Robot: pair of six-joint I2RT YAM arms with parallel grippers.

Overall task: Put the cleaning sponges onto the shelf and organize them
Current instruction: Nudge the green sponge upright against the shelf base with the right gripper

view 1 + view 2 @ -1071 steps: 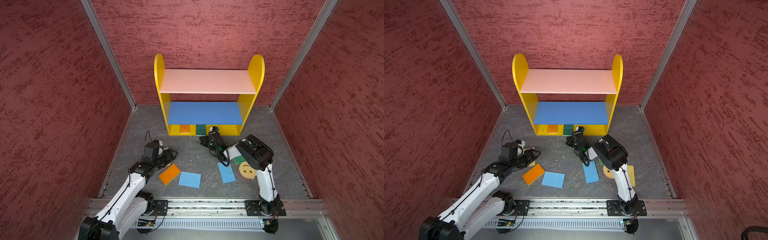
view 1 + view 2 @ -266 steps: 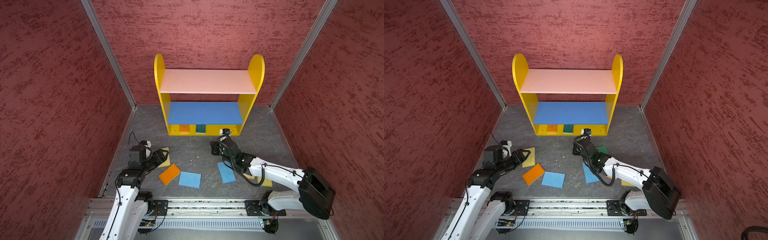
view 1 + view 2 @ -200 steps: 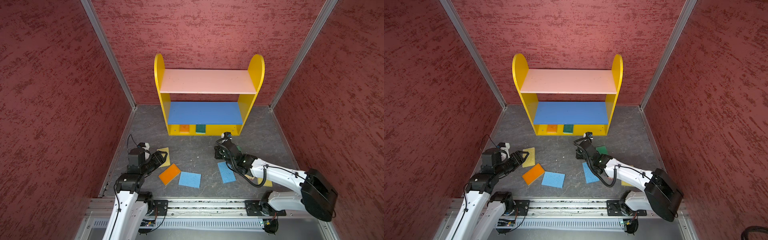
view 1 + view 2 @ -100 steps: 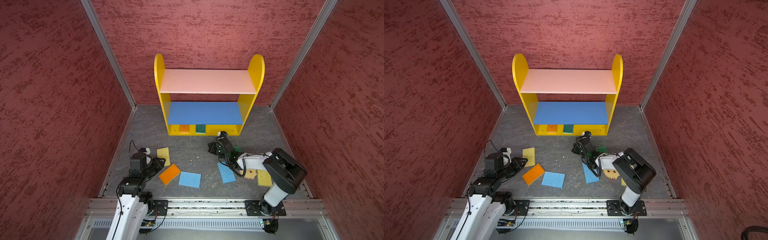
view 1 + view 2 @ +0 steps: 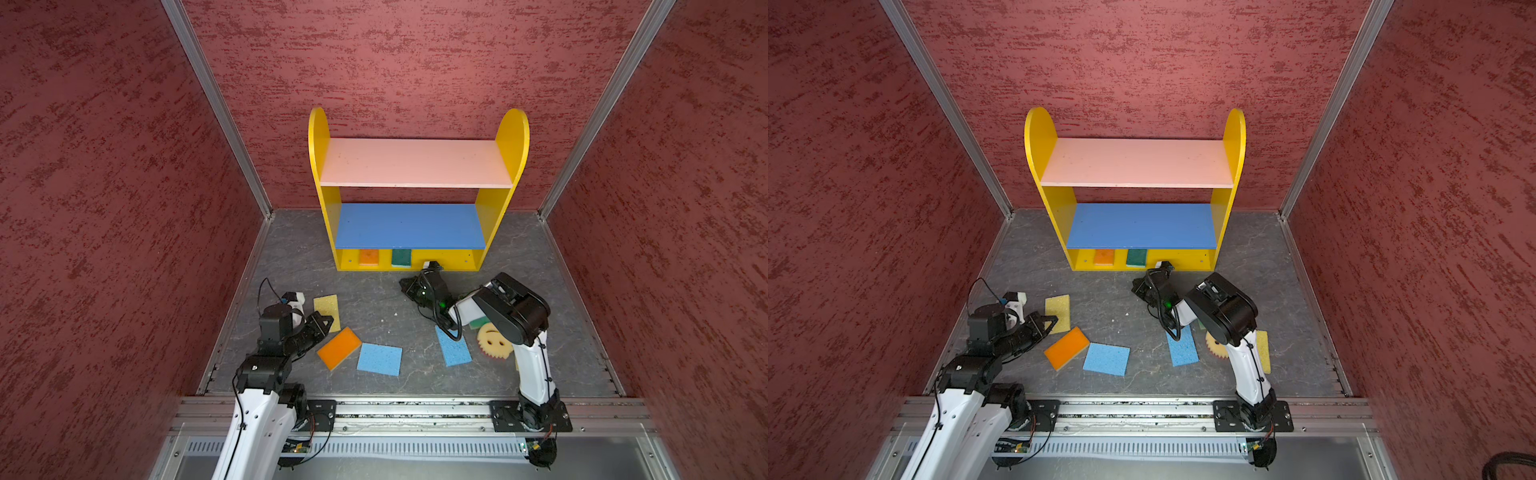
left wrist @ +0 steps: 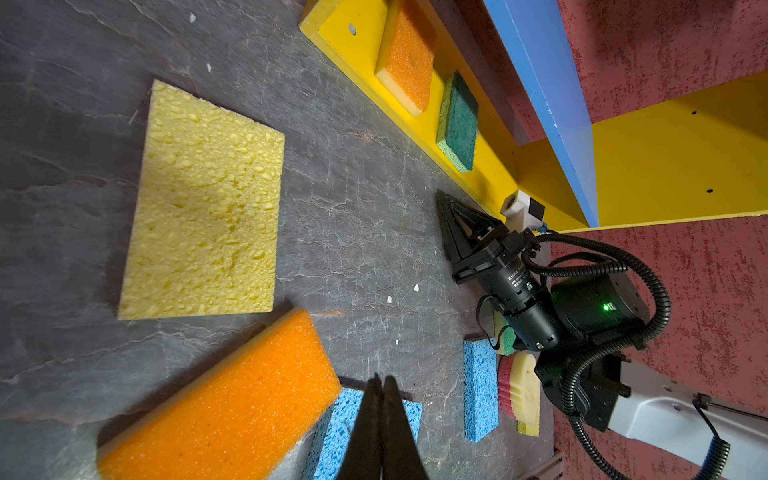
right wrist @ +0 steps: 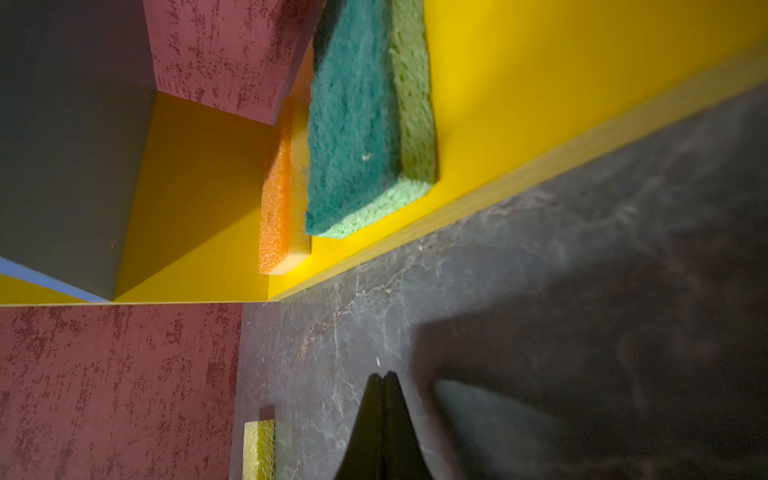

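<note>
My left pincer is matt black. The yellow sponge looks coarse and open-pored, the orange sponge finer foam, the green sponge fibrous on its dark face. The shelf is smooth and painted, the tabletop matt, veined like slate.

Bright, even light is filling both top views. The right wrist view is looking dim and blurred beside the shelf.

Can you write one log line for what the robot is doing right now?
bottom board: orange sponge, green sponge | left hand: shut, empty | right hand: shut, empty | yellow sponge: on floor
</note>
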